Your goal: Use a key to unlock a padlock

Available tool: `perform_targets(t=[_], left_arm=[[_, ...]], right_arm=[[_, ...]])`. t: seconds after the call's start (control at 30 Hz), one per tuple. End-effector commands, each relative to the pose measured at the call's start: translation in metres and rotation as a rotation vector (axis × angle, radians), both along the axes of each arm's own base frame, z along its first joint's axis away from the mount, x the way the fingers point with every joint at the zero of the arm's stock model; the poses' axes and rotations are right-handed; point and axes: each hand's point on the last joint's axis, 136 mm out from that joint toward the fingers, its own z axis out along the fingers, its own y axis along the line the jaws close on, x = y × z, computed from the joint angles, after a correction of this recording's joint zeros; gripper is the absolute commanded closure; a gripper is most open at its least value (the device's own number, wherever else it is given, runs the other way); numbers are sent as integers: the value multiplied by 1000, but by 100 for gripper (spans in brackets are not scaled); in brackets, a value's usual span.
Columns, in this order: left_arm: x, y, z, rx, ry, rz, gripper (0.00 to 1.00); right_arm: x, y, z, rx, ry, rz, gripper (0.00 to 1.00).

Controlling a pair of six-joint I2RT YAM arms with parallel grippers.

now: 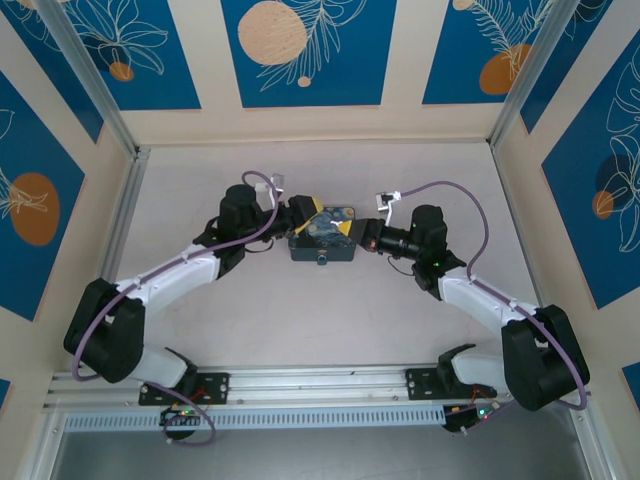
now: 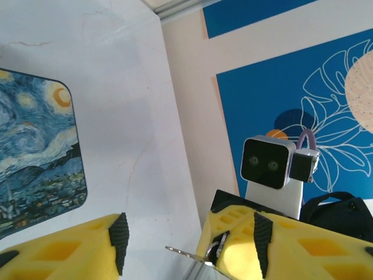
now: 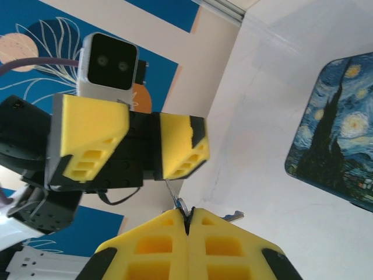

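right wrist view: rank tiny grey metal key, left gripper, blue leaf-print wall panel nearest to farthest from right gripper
1. grey metal key, pinched in the right gripper
2. left gripper, just ahead, open
3. blue leaf-print wall panel, behind, upper left

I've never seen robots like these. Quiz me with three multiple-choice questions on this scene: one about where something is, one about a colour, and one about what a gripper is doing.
1. Where is the padlock?
A. In the middle of the table.
B. Against the far wall.
C. At the near edge, by the rail.

2. What colour are the gripper fingers?
A. Red.
B. Yellow.
C. Green.

3. How is the right gripper?
A. Wide open and empty.
B. Shut on the padlock.
C. Shut on the key.

Answers:
1 A: the top view shows it central, away from every edge.
2 B: both wrist views show yellow fingers.
3 C: its fingers are pressed together with the thin metal key poking out between them.
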Motion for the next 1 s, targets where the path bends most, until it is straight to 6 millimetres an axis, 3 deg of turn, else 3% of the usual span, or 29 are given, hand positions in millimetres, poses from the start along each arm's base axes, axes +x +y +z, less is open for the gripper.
perform_targets(t=[0.0,0.27,0.43,0.6,0.73,0.97], left_arm=[[1,-6,4,-41,-47,-47,43],[4,-7,3,-46,-42,-31,45],[4,2,-15,28,-31,13,45],[-11,23,-51,208,-32,33,35],[-36,37,-87,405,-46,-3,23],[-58,42,-143,543,-49,-37,22]], right_arm=[[-4,5,6,51,22,25,100],[-1,6,-4,49,66,9,100],[7,1,-20,23,130,-50,100],[18,-13,-38,-42,210,-130,100],[31,-27,-52,-86,271,-205,100],[54,-31,-58,-66,338,-245,100]])
